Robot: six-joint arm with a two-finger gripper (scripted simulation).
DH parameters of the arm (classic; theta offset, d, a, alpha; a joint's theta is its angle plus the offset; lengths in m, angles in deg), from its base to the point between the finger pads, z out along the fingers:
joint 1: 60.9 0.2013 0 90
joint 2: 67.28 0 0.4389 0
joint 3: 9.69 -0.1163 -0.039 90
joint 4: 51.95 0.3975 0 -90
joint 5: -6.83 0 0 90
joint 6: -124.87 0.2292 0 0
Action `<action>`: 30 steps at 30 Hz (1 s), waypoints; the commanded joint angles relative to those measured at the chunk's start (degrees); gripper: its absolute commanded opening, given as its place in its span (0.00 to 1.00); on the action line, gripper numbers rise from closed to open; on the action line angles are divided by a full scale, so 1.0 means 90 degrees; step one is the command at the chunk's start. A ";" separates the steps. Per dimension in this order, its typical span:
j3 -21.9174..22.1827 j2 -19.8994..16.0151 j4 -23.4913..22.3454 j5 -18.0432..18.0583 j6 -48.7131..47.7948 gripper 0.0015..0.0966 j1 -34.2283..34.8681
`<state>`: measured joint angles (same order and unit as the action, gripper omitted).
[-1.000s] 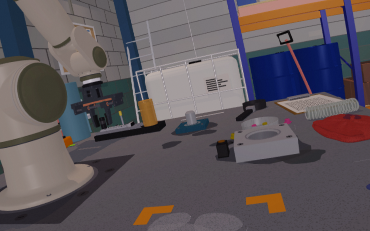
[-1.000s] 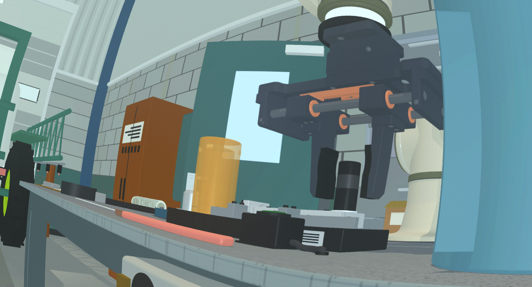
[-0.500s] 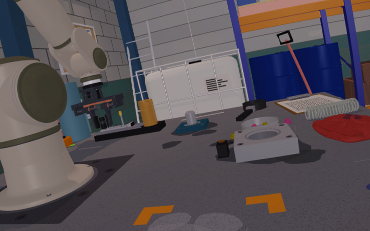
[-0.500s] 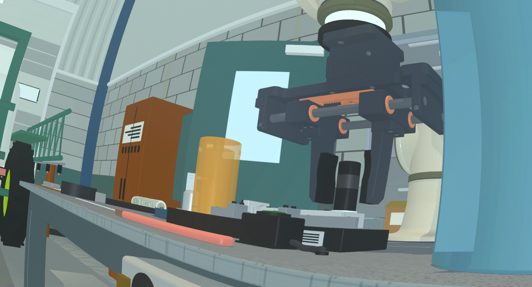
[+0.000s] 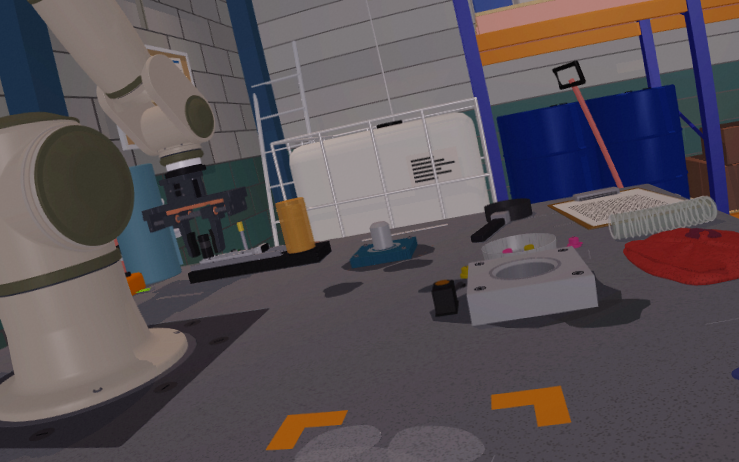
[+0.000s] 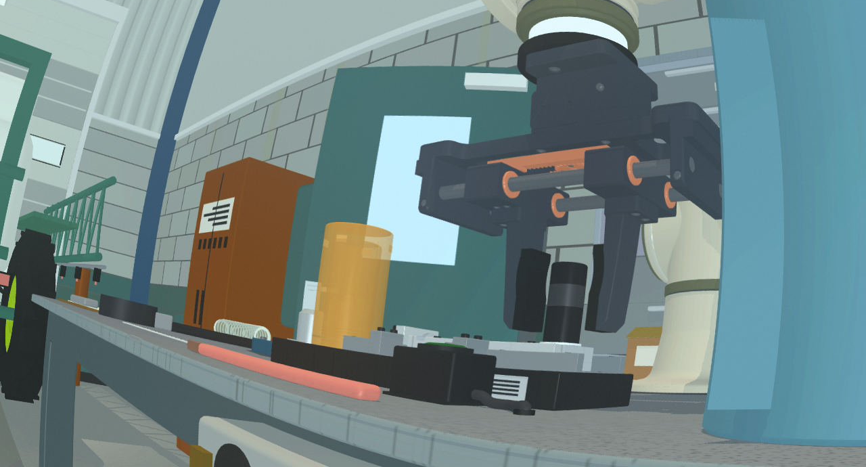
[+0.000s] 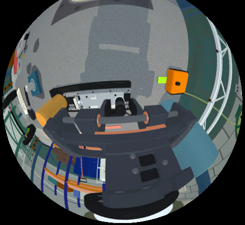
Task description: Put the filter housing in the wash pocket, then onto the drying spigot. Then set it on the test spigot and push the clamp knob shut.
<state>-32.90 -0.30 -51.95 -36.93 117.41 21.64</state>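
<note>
At the table's far left a long black test fixture (image 5: 257, 261) carries the amber filter housing (image 5: 296, 225), which stands upright at its right end. On its pale slide stands the black clamp knob (image 6: 565, 301), an upright dark cylinder. My gripper (image 6: 566, 328) hangs straight down with a finger on either side of the knob; it is open and holds nothing. In the wrist camera the knob (image 7: 119, 103) sits between my fingers and the housing (image 7: 50, 109) lies off to the left. The grey drying spigot on its blue base (image 5: 382, 247) and the grey wash pocket block (image 5: 530, 281) stand further right.
A tall light-blue drum (image 6: 787, 210) stands close beside my gripper. An orange box (image 7: 176, 81) sits on the table near the arm's base (image 5: 67, 356). A red cloth (image 5: 702, 255), a wire spring (image 5: 662, 217), a clipboard (image 5: 613, 205) and a black button box (image 5: 445, 296) lie to the right.
</note>
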 commanded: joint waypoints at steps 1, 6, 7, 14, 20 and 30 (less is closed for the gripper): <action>0.0003 0.0003 0.0000 0.0000 0.0000 0.48 0.0000; 0.0003 0.0003 0.0000 0.0000 0.0000 0.48 0.0000; 0.0003 0.0003 0.0000 0.0000 0.0000 0.48 0.0000; 0.0003 0.0003 0.0000 0.0000 0.0000 0.37 0.0000; 0.0003 0.0003 0.0000 0.0000 0.0000 0.25 0.0000; 0.0004 0.0003 0.0000 -0.0001 -0.0006 0.06 -0.0006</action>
<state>-32.90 -0.31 -51.91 -36.94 117.36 21.61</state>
